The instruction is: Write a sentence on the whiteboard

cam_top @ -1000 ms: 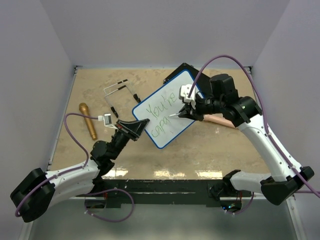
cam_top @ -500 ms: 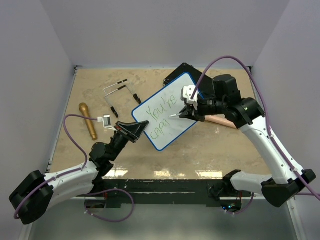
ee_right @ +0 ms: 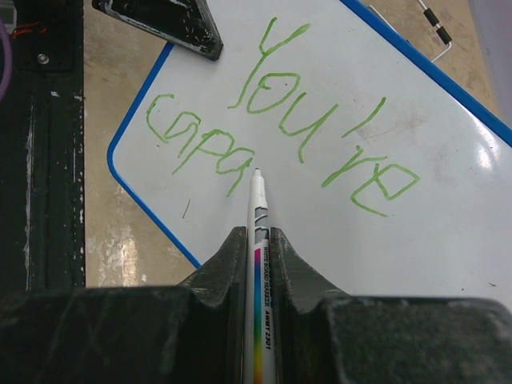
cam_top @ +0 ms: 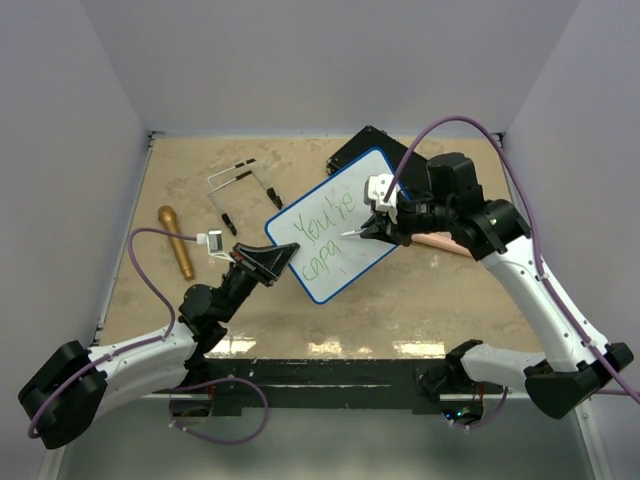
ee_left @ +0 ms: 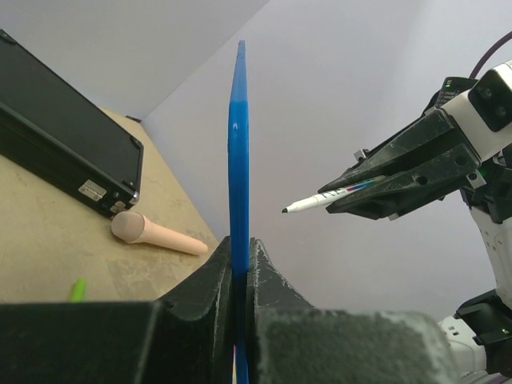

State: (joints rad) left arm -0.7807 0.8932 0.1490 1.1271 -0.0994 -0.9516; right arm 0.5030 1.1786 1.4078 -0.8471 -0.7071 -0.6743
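Two green lines (ee_right: 280, 136) mark the whiteboard (cam_top: 355, 178) clamped in the left claw (cam_top: 285, 256).

On the whiteboard (ee_right: 448, 200), the sentence (ee_right: 320, 136) stood in green handwriting: "You're" on the upper line and "capa" on the line beneath. The marker (ee_right: 260, 240) bore small dark print along its barrel, too fine to read. A pale label on the black case (ee_left: 48, 136) was equally illegible.
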